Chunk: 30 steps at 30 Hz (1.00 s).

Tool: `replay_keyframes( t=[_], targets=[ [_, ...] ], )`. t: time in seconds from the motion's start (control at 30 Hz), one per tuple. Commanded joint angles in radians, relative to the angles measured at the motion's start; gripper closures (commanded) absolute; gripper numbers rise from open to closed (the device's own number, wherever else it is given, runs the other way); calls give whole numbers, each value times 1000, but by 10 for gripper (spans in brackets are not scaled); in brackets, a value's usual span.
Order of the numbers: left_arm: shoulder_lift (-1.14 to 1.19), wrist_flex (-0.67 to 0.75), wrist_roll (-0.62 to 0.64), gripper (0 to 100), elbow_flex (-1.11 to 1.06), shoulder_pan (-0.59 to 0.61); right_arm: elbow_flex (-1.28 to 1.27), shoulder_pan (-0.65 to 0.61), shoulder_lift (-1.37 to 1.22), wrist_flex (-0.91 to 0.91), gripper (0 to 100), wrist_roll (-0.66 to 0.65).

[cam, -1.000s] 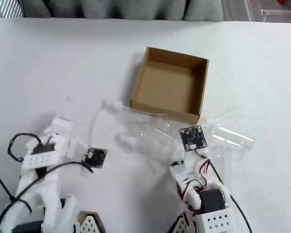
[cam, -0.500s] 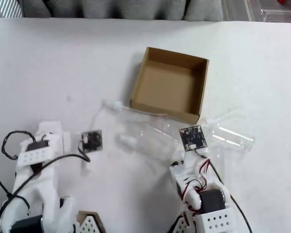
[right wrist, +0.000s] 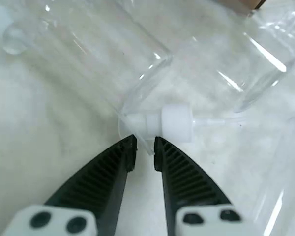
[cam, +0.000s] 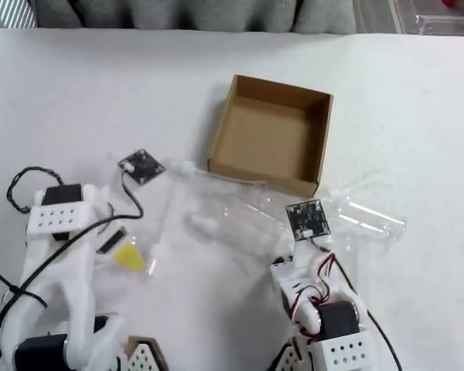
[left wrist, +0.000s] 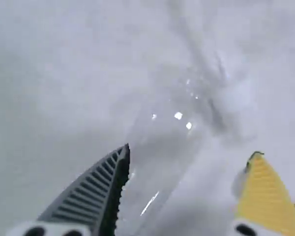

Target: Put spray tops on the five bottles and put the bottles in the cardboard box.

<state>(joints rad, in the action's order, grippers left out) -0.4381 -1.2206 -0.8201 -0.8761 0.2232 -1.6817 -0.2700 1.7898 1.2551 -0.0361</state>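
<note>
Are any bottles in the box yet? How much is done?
Nothing looks finished: no bottle lies in the cardboard box. In hand: the left gripper is open over a clear bottle lying on the table, and the right gripper, nearly closed, sits at a white spray top. Left to do: topping the bottles and boxing every one.

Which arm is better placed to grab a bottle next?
Probably left: the left gripper is open, facing a clear bottle. The right gripper, nearly shut, sits by a spray top.
</note>
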Motion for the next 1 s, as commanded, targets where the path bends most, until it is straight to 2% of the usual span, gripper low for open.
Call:
replay_keyframes(
  t=[0.0,0.13,0.27,0.47,0.53,0.67,0.97],
  targets=[
    [-4,21,-8,631,71,-31,-9,2,-1,5,957,-9],
    [-4,31,-221,631,72,-4,-9,2,-1,5,957,-9],
    [2,41,-330,631,66,10,-9,2,-1,5,957,-9],
    [4,278,-353,627,-38,7,-9,2,-1,5,957,-9],
    [4,333,-397,626,-84,4,-9,2,-1,5,957,-9],
    [5,350,-436,626,-133,-27,-9,2,-1,5,957,-9],
    [5,433,-417,639,-184,-47,-9,2,-1,5,957,-9]
  ],
)
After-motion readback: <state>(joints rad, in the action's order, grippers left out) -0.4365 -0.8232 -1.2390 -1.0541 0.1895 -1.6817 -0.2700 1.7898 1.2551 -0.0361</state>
